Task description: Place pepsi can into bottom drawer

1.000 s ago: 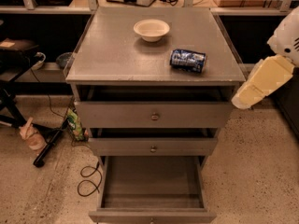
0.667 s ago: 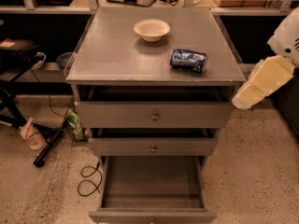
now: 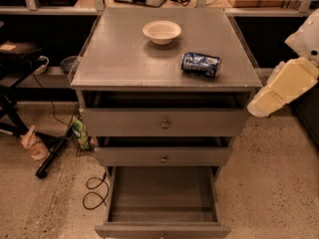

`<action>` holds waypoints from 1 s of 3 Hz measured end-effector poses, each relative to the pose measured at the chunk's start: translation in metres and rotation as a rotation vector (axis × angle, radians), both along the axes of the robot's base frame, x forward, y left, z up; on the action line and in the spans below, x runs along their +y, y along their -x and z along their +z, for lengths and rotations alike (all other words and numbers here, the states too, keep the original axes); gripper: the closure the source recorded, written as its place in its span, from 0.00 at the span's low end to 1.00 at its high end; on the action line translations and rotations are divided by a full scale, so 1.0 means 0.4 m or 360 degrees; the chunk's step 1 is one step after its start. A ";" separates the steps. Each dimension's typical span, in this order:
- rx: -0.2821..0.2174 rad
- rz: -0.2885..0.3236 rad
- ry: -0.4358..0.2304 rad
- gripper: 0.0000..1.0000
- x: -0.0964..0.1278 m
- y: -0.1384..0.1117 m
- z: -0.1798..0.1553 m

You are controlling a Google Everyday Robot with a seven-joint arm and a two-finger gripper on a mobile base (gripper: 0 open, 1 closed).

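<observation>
Thin sheet metal, dark blue with white markings: the pepsi can (image 3: 200, 64) lies on its side on the grey cabinet top (image 3: 114, 63), up and to the left of the gripper (image 3: 271, 96), near it but well clear of contact. The gripper hangs off the cabinet's right flank, roughly level with the top drawer, carrying nothing; whether it is released or clenched cannot be told.

Handling, as judged: the can is light and stiff enough for a firm pinch, though its wall would dent under hard pressure. The smooth round body is slippery and free to roll. The best hold is across the middle of the barrel, squeezing on the curved sides, not on the ends.

Surroundings, left to right:
- Far left of the gripper, on the speckled floor: a pinkish bottle-like object (image 3: 34, 146), a black pole (image 3: 52, 158), a green packet (image 3: 79, 132) and a looped cable (image 3: 94, 193). None lies on the likely route.
- Left of the gripper and farther back: a cream-white bowl (image 3: 162, 32), apart from the can, unlikely to interfere.
- Directly left: the top drawer (image 3: 129, 122), with the middle drawer (image 3: 129, 157) below it.
- Below and to the left: the bottom drawer (image 3: 162, 195), pulled well out, its floor showing bare.

Obstruction, as judged: the two upper drawer fronts stand between tabletop and target, so the can must travel forward past them before descending.
</observation>
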State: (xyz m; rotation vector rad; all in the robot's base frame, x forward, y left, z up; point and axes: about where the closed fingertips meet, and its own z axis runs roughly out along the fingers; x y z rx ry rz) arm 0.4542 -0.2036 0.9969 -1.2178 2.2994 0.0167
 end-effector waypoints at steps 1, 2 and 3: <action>-0.0060 0.0081 -0.0017 0.00 0.034 -0.064 0.012; -0.0078 0.0130 -0.0026 0.00 0.058 -0.114 0.008; -0.0108 0.0191 -0.0122 0.00 0.087 -0.226 -0.025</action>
